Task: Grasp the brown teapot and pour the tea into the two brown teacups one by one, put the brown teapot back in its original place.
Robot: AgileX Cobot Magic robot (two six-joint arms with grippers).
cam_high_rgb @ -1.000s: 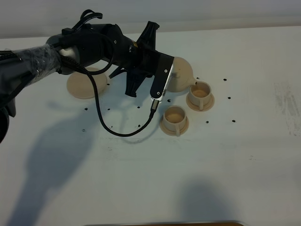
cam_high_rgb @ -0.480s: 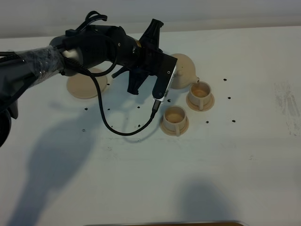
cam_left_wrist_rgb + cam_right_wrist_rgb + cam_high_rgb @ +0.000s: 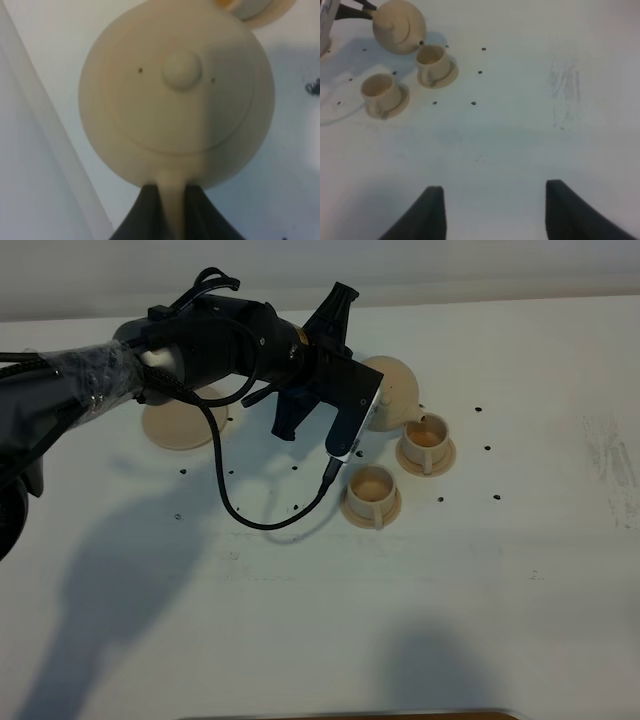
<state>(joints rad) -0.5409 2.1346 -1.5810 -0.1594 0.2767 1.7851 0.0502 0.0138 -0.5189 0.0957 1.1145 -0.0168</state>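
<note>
pinching teapot (image 3: 175,100) handle (image 3: 173,207) (hidden overhead), left gripper (image 3: 172,195).

My high camera sits well back and looks steeply down on the white table (image 3: 480,620), taking in the whole layout. My left wrist camera is pressed close to the brown teapot (image 3: 175,95), facing its lid squarely. My right wrist camera looks down from farther off. It shares the teapot, the teacup by the spout (image 3: 432,62) and the other teacup (image 3: 379,92) with the high view.
</note>
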